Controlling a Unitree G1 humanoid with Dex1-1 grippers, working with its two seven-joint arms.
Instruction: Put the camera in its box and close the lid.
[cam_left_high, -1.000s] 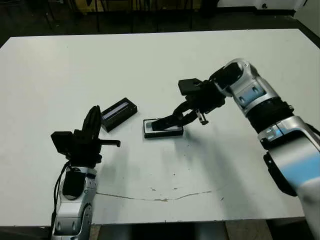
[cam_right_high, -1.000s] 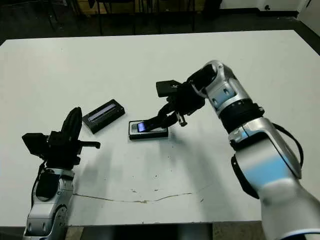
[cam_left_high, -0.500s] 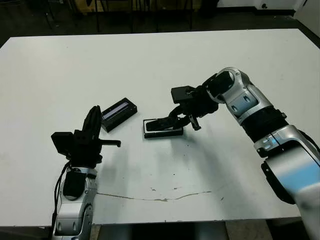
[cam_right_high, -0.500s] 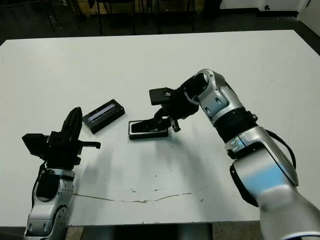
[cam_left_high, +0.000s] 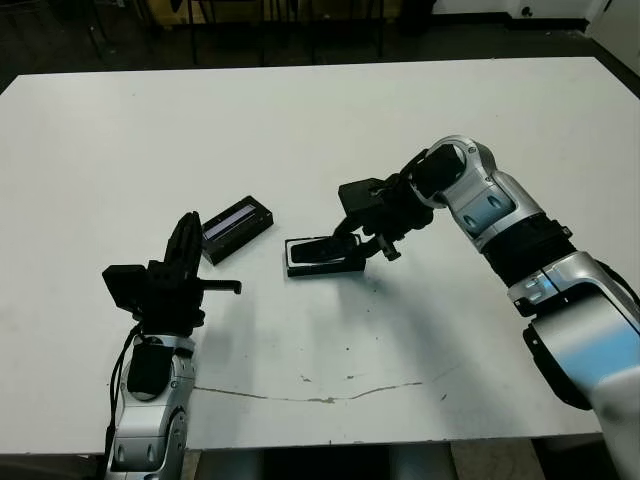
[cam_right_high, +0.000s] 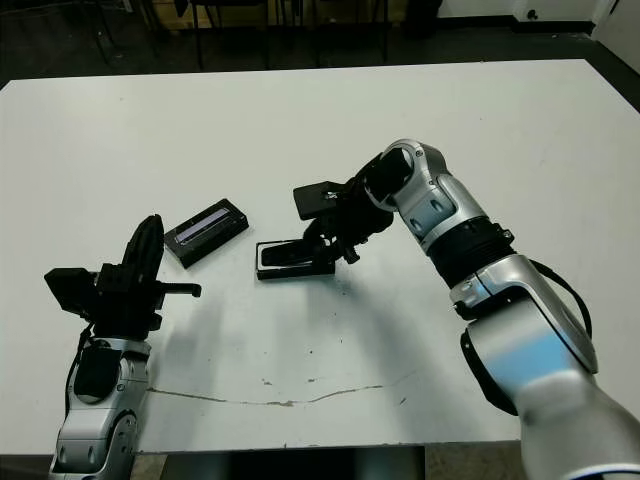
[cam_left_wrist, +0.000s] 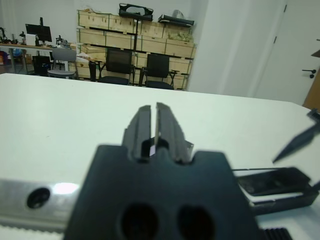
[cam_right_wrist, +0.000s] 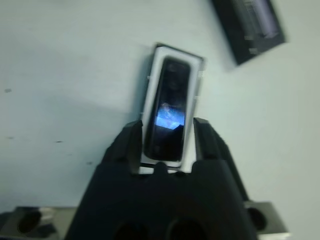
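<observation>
Black lid (cam_left_high: 237, 230) lies just left of the box (cam_left_high: 324, 256)

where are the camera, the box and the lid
camera (cam_right_wrist: 169, 112), right wrist view, its glossy bluish patch
box (cam_right_wrist: 196, 95), right wrist view, white lining beside the camera
lid (cam_left_high: 236, 219), left eye view, its light-grey stripe

Bright, even light; wrist views seemingly blurred.

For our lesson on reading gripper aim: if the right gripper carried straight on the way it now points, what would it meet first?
The right gripper points down at the camera lying in the box; its open fingers straddle the near end, so it would probably meet camera or box first, though depth is unclear.
</observation>
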